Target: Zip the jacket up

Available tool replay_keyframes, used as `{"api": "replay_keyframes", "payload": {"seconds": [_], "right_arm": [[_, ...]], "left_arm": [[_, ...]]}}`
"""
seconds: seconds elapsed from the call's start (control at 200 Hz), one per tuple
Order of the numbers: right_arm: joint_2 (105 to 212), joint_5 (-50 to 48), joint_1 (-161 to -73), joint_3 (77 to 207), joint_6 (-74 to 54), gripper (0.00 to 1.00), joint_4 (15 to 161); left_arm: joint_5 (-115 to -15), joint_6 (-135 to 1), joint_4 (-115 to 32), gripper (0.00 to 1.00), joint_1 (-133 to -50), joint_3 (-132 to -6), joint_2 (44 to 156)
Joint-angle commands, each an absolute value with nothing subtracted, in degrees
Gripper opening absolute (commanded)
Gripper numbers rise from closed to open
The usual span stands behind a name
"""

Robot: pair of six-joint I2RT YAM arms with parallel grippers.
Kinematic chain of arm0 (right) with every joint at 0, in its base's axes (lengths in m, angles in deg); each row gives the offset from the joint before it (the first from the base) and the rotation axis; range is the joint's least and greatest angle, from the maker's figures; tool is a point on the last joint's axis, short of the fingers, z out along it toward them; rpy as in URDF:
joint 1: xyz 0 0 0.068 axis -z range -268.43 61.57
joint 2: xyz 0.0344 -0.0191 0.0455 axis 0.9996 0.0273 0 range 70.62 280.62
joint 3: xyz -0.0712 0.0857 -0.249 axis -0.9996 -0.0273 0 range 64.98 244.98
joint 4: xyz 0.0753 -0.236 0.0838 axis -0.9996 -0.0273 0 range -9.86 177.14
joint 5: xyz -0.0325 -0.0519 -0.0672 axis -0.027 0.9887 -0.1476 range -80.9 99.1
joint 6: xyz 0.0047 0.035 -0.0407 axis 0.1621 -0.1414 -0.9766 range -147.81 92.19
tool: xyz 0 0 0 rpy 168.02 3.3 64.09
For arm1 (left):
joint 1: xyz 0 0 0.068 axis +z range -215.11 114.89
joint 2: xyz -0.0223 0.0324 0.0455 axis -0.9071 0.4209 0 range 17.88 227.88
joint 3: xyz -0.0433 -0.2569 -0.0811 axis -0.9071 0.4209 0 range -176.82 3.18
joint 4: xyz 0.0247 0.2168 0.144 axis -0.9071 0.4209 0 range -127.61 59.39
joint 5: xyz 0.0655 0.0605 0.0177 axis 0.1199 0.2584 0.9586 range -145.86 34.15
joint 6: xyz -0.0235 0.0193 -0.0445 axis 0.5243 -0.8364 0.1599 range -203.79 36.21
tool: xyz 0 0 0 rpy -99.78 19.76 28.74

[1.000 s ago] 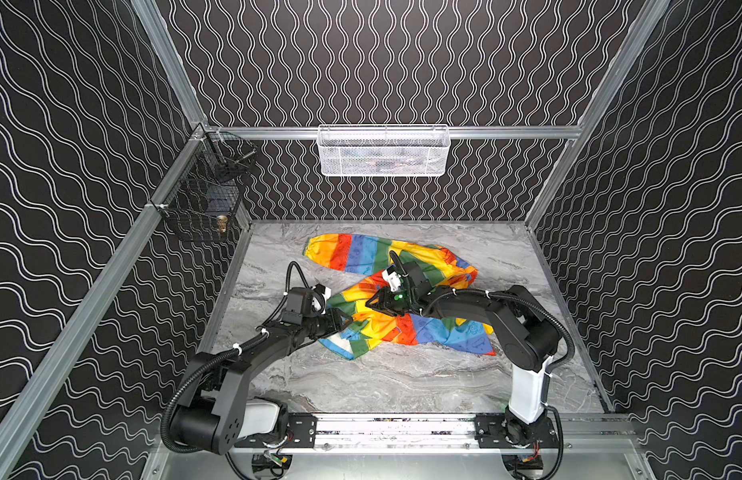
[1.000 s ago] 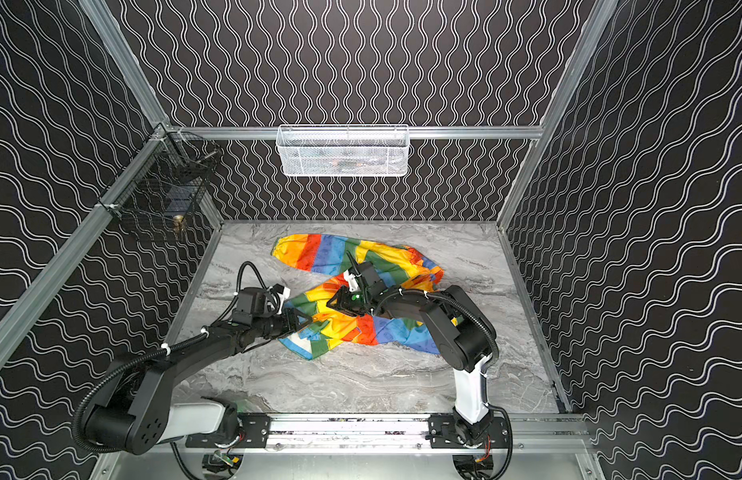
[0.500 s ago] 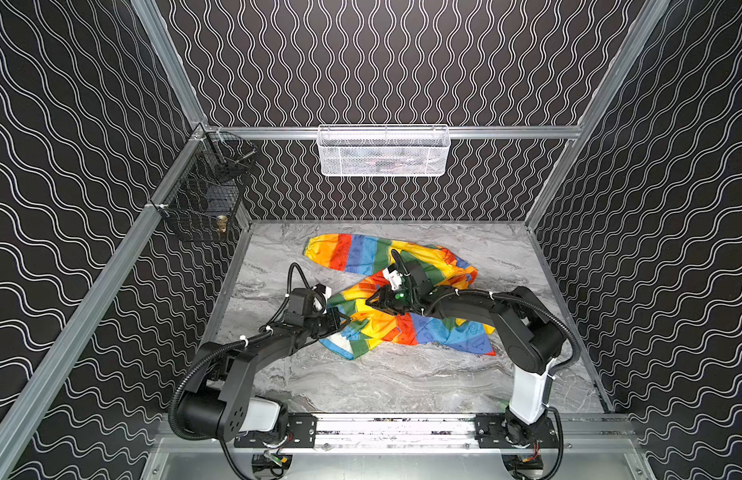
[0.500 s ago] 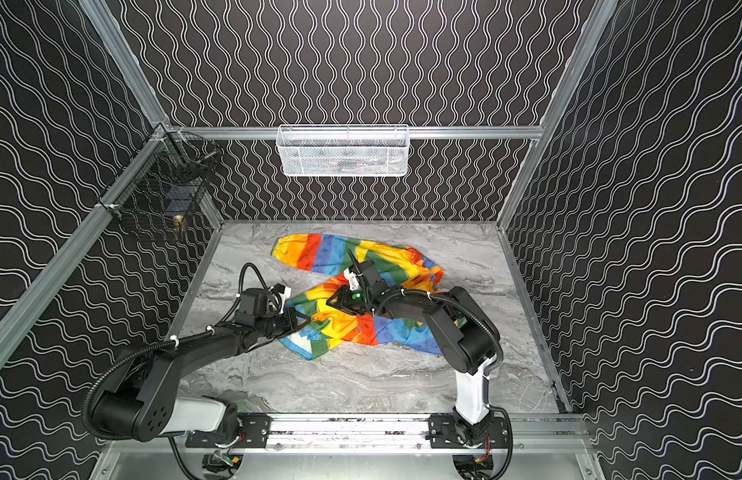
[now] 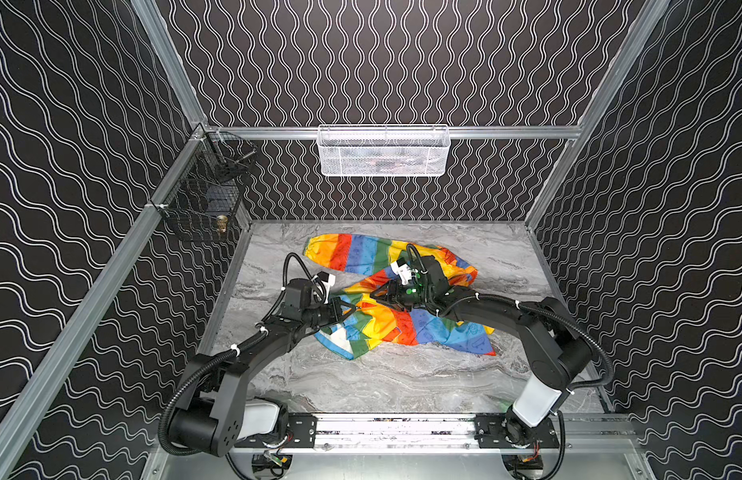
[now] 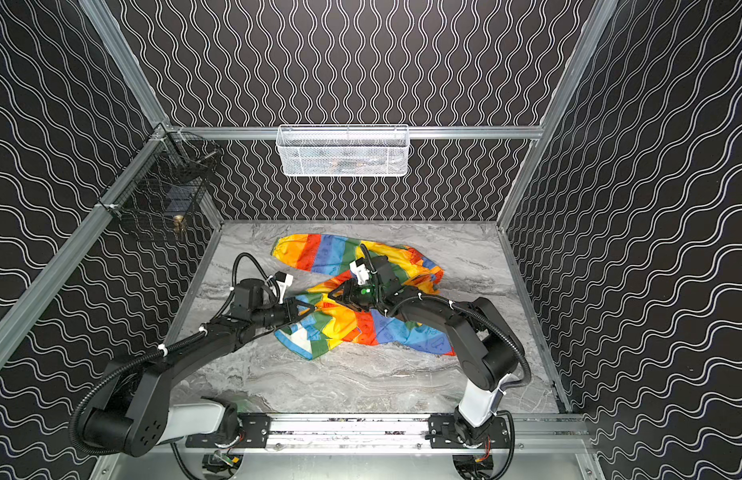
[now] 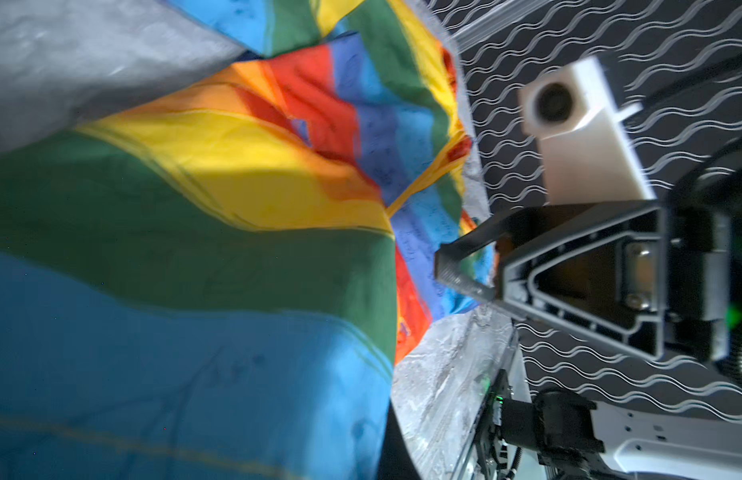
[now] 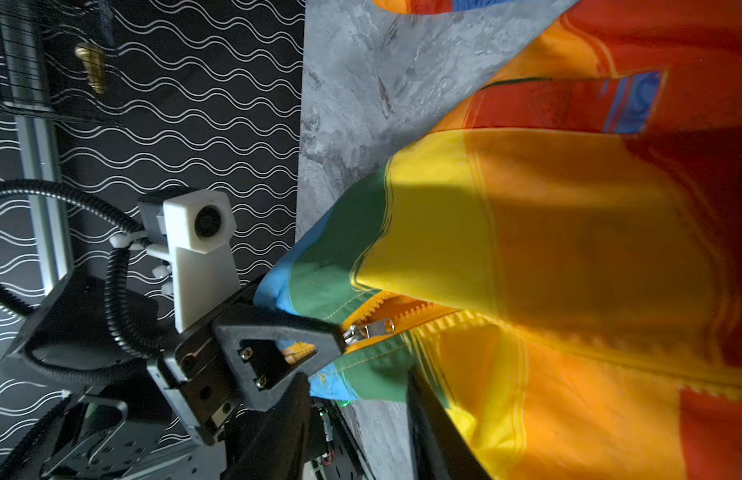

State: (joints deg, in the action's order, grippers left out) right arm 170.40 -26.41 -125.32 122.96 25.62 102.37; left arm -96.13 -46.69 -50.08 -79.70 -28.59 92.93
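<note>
The rainbow-striped jacket (image 5: 402, 320) (image 6: 361, 324) lies crumpled on the marble table (image 5: 382, 382). In the right wrist view its orange zipper (image 8: 406, 311) runs up from a silver slider (image 8: 367, 330) near the green and blue hem. My left gripper (image 5: 352, 309) (image 8: 340, 332) is shut on that hem, right beside the slider. In the left wrist view, blue fabric hides nearly all of its fingers. My right gripper (image 5: 375, 296) (image 7: 477, 278) hovers just above the jacket's middle with its jaws apart; nothing is held between them.
A white mesh basket (image 5: 382, 151) hangs on the back wall. A black wire basket (image 5: 203, 199) hangs on the left wall. Both arms' bases sit on the rail (image 5: 394, 428) along the front edge. One sleeve (image 5: 340, 253) stretches toward the back left.
My left gripper has closed on the jacket's hem by the slider, after standing partly open. The right gripper's jaws have widened a little; it has stayed over the jacket.
</note>
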Motion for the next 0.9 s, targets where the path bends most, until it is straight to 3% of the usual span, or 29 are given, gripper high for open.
{"api": "replay_keyframes", "payload": {"seconds": [0.0, 0.345, 0.726, 0.896], "right_arm": [[169.23, -29.51, -125.12, 122.54, 29.65, 0.43, 109.04], [168.53, -31.48, -124.82, 118.3, 34.05, 0.51, 115.54], [171.05, -33.05, -124.64, 117.63, 37.86, 0.51, 122.07], [171.49, -33.18, -124.65, 117.8, 38.51, 0.46, 123.33]], "left_arm": [[-101.48, -47.01, -52.88, 0.0, -79.62, -29.92, 92.8], [-109.5, -41.26, -61.37, 0.0, -79.69, -31.53, 95.01], [-111.93, -39.0, -64.34, 0.0, -79.69, -31.38, 95.42], [-111.7, -39.8, -62.94, 0.0, -79.74, -31.36, 94.91]]}}
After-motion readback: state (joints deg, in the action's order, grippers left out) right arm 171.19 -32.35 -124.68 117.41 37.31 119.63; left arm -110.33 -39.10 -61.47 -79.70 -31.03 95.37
